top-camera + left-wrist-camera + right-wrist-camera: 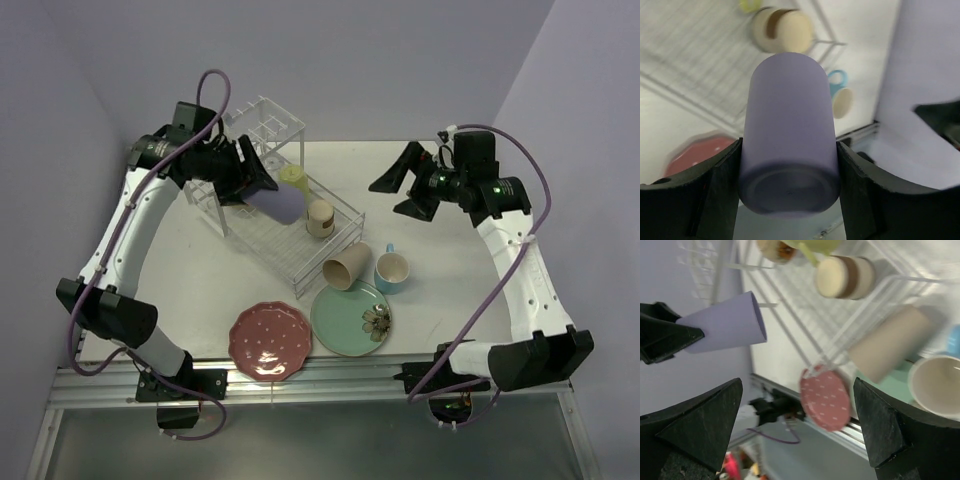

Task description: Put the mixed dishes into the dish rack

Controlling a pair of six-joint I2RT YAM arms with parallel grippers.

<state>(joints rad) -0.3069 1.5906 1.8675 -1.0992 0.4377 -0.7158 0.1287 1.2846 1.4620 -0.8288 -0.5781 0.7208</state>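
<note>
Clamping lavender cup [789, 135], left fingers [710, 197] touching both sides

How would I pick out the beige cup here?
Find the white wire rack in the middle. By its near corner, beside the green plate, are two cups. The beige cup lies on its side; the blue cup next to it stands upright.
</note>
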